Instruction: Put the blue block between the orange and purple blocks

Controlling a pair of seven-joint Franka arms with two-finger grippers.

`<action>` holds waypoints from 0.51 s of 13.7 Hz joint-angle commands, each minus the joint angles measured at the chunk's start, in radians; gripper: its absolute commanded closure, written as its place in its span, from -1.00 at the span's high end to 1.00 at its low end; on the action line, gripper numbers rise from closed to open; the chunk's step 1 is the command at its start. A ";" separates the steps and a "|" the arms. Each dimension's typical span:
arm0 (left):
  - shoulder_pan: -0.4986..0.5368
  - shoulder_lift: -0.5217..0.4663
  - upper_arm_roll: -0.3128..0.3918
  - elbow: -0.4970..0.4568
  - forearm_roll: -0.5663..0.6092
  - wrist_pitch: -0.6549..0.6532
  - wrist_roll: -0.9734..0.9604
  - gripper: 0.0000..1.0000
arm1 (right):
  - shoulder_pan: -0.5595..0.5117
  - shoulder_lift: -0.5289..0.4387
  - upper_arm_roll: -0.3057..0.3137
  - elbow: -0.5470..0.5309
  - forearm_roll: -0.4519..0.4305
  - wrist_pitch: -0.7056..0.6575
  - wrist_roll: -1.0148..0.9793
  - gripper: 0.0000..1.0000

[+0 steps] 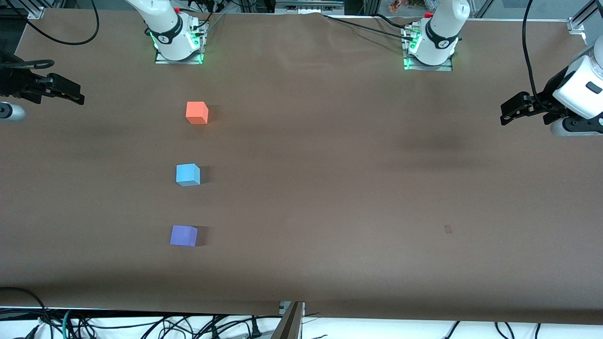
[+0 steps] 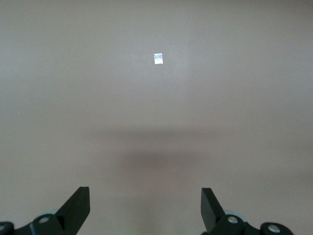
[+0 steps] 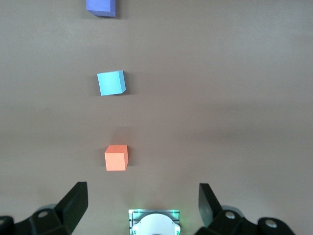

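Note:
The blue block point(image 1: 188, 174) sits on the table in a line between the orange block point(image 1: 197, 113), which is farther from the front camera, and the purple block point(image 1: 183, 235), which is nearer. All three lie toward the right arm's end and show in the right wrist view: orange point(image 3: 116, 158), blue point(image 3: 111, 83), purple point(image 3: 101, 7). My right gripper point(image 1: 70, 94) point(image 3: 143, 188) is open and empty, raised at the table's edge, well apart from the blocks. My left gripper point(image 1: 509, 112) point(image 2: 145, 193) is open and empty over the other end.
The brown table point(image 1: 330, 188) carries a small tag point(image 1: 448, 229) toward the left arm's end, also in the left wrist view point(image 2: 158, 58). The arm bases point(image 1: 178, 42) point(image 1: 431, 47) stand along the table's top edge. Cables hang below the front edge.

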 commanded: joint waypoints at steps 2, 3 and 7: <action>0.000 0.014 -0.002 0.032 0.005 -0.021 0.015 1.00 | -0.011 -0.011 0.023 -0.020 -0.002 0.003 -0.016 1.00; 0.000 0.014 -0.002 0.030 0.005 -0.023 0.015 1.00 | -0.014 -0.011 0.020 -0.020 -0.002 0.004 -0.016 1.00; 0.000 0.014 -0.002 0.029 0.005 -0.023 0.014 1.00 | -0.014 -0.009 0.020 -0.020 -0.004 0.006 -0.018 1.00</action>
